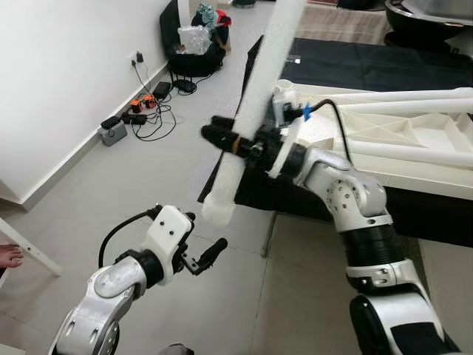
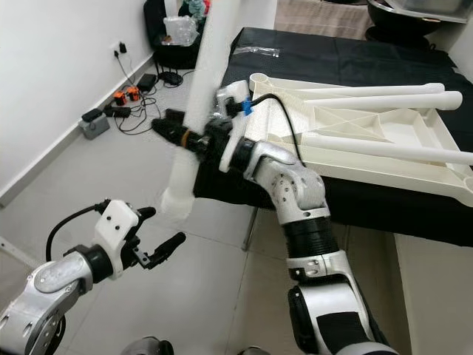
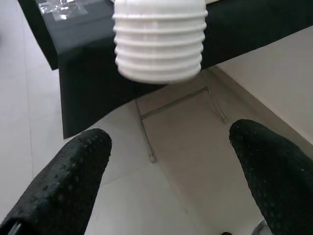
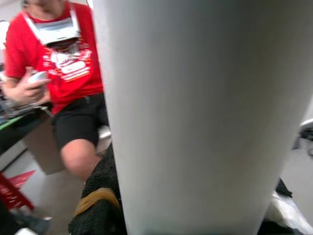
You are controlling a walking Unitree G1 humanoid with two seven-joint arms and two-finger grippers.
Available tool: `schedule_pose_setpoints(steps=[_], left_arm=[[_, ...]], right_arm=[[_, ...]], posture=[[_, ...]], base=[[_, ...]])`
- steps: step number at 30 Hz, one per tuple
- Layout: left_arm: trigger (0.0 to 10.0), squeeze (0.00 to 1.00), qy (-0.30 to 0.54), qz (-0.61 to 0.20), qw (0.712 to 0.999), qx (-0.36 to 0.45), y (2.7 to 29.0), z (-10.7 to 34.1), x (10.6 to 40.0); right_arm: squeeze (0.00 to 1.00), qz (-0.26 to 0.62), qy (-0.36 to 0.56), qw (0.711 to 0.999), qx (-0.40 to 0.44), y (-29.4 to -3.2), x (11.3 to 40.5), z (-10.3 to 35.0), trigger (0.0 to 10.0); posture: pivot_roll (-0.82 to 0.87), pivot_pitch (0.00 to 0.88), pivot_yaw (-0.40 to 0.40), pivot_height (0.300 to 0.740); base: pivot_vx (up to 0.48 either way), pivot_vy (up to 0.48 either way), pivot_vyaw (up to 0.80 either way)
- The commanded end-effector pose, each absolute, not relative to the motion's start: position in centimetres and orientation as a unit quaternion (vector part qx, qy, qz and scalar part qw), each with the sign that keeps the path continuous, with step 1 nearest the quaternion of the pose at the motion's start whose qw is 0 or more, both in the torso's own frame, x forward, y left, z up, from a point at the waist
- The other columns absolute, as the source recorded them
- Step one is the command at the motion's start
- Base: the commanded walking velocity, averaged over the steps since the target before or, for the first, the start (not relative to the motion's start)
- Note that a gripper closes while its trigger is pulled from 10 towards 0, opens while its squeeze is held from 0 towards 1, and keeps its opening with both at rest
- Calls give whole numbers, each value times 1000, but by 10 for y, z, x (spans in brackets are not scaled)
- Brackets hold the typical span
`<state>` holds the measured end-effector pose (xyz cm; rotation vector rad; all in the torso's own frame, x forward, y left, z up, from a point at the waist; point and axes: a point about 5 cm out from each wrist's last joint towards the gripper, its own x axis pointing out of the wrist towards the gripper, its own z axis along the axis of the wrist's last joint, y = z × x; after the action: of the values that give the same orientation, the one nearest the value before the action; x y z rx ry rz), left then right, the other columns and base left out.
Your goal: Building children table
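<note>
Table leg held tilted above the floor

The white table leg (image 1: 251,111) sits clamped in the right gripper (image 1: 230,140), its ribbed end down, beside the upturned tabletop (image 2: 384,126) on the black bed (image 2: 347,59). The left gripper (image 1: 207,257) hangs wide open and empty just below that end.
</note>
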<state>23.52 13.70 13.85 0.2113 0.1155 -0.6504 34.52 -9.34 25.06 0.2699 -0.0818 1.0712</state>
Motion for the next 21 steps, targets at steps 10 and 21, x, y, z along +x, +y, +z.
schedule_pose_setpoints(steps=[10, 21], left_arm=[[10000, 0, 10, -232, 966, 114, 143, 155, 244], [10000, 0, -57, -181, 978, 83, 128, 181, 252]], right_arm=[[0, 247, -116, 962, 25, -145, 362, 251, 10000], [0, 134, -125, 983, -25, -161, 335, 222, 10000]], posture=[[4, 51, -18, 740], [-3, 38, -1, 740]], base=[[0, 0, 0], [0, 0, -684]])
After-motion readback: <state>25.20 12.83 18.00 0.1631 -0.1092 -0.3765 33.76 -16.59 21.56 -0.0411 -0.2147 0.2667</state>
